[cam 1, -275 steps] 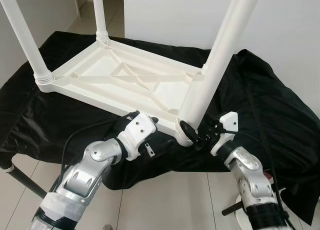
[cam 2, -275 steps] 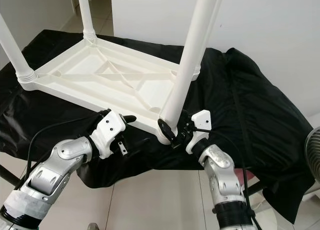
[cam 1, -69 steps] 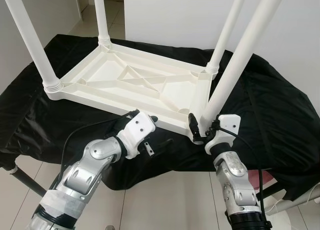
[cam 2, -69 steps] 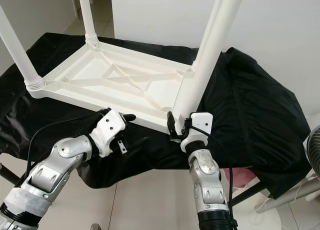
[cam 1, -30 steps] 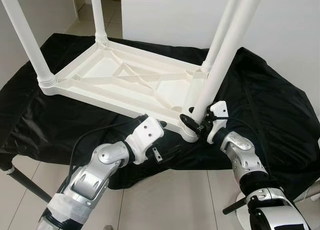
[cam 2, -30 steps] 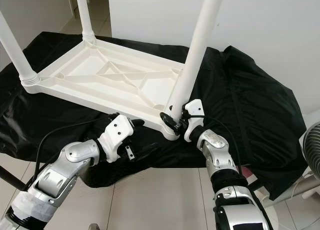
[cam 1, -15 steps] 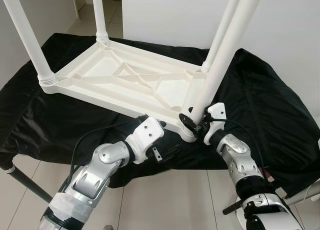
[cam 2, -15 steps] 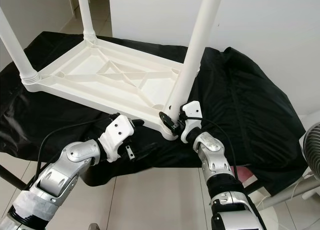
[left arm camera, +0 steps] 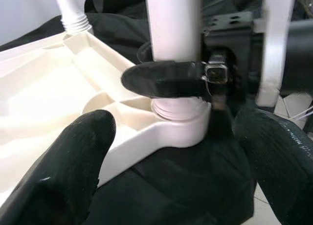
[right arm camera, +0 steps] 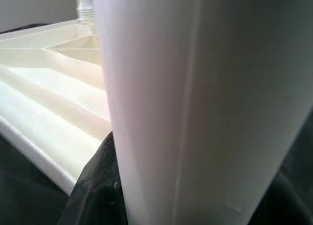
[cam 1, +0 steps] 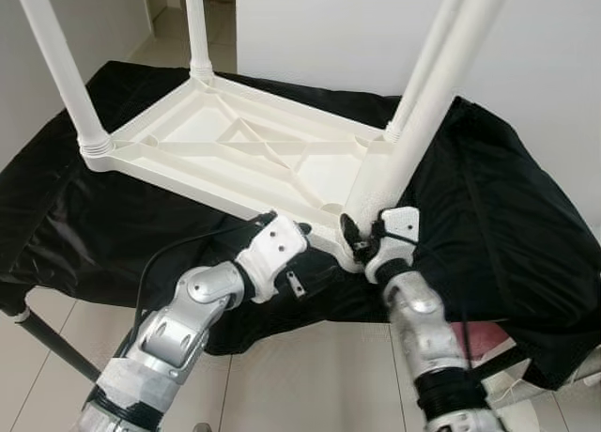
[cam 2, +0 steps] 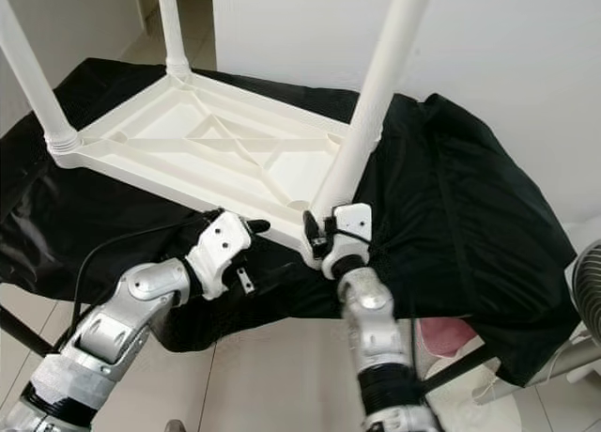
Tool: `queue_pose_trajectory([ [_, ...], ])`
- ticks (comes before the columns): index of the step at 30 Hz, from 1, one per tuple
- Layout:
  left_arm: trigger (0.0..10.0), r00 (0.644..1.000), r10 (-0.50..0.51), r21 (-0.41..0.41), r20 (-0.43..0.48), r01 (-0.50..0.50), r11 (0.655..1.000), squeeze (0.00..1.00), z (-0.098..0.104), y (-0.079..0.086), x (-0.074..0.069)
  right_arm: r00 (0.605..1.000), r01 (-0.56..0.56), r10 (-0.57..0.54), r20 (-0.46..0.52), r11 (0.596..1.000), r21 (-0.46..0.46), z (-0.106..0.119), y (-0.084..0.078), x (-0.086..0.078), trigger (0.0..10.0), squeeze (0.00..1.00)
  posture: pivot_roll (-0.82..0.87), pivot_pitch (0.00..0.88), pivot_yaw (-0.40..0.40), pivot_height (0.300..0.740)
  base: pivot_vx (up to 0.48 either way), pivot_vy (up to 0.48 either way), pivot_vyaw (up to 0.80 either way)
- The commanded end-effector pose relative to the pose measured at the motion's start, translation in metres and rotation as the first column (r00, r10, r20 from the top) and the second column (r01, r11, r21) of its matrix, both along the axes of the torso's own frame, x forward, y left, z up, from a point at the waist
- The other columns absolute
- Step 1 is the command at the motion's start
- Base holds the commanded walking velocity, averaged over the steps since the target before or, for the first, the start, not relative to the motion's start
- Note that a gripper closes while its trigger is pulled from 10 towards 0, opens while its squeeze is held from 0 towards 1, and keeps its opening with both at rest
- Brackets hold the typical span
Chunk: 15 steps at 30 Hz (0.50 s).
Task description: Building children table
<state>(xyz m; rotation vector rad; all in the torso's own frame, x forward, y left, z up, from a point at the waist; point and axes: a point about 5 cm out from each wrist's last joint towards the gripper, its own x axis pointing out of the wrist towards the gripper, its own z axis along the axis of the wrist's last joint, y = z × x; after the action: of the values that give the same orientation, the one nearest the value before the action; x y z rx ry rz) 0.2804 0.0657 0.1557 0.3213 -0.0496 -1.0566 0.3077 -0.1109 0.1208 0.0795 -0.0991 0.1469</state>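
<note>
We see the upturned table top [cam 1: 235, 150] as white moulded plastic, smooth, faint sheen on the ribs. The near leg [cam 1: 418, 122] is the same white plastic, slightly glossy, with a seam line along it in the right wrist view; the far left leg [cam 1: 56, 66] has a ribbed threaded collar at its base. The cloth [cam 1: 507, 216] over the surface is black, thin, creased, slightly shiny like nylon. The right tool [cam 1: 362, 239] has matt black rubbery fingers [left arm camera: 166, 80] and a white plastic shell. The left tool [cam 1: 299, 233] has the same white shell, its arm brushed silver metal. The floor [cam 1: 310, 376] is pale glossy tile.
</note>
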Motion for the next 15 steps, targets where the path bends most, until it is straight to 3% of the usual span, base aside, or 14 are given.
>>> queue_pose_trajectory([
  [1, 10.0, 1.000, 0.002, 0.003, 0.011, -0.002, 1.000, 0.00, 0.000, -0.002, 0.001, 0.997, 0.040, -0.040, -0.071, 0.999, -0.003, -0.014, -0.001, -0.005, 10.0, 0.00, 0.05, 0.000, -0.105, 0.740, 0.000, 0.000, 0.00],
  [5, 10.0, 1.000, -0.008, 0.003, 0.013, 0.008, 1.000, 0.00, -0.002, -0.003, 0.005, 0.997, 0.028, -0.027, -0.076, 1.000, 0.009, -0.013, 0.007, -0.007, 10.0, 0.00, 0.02, 0.000, -0.080, 0.740, 0.000, 0.000, 0.00],
  [14, 10.0, 1.000, -0.022, 0.013, 0.016, 0.022, 1.000, 0.00, -0.002, -0.003, 0.008, 0.998, 0.056, -0.058, -0.039, 0.998, -0.031, -0.009, -0.006, -0.009, 10.0, 0.00, 0.00, 0.000, -0.062, 0.740, 0.000, 0.000, 0.00],
  [15, 10.0, 1.000, -0.022, 0.015, 0.015, 0.022, 1.000, 0.00, -0.003, -0.002, 0.008, 0.998, 0.053, -0.054, -0.028, 0.998, -0.031, -0.008, -0.008, -0.009, 10.0, 0.73, 0.00, 0.000, -0.064, 0.740, 0.000, 0.000, 0.00],
])
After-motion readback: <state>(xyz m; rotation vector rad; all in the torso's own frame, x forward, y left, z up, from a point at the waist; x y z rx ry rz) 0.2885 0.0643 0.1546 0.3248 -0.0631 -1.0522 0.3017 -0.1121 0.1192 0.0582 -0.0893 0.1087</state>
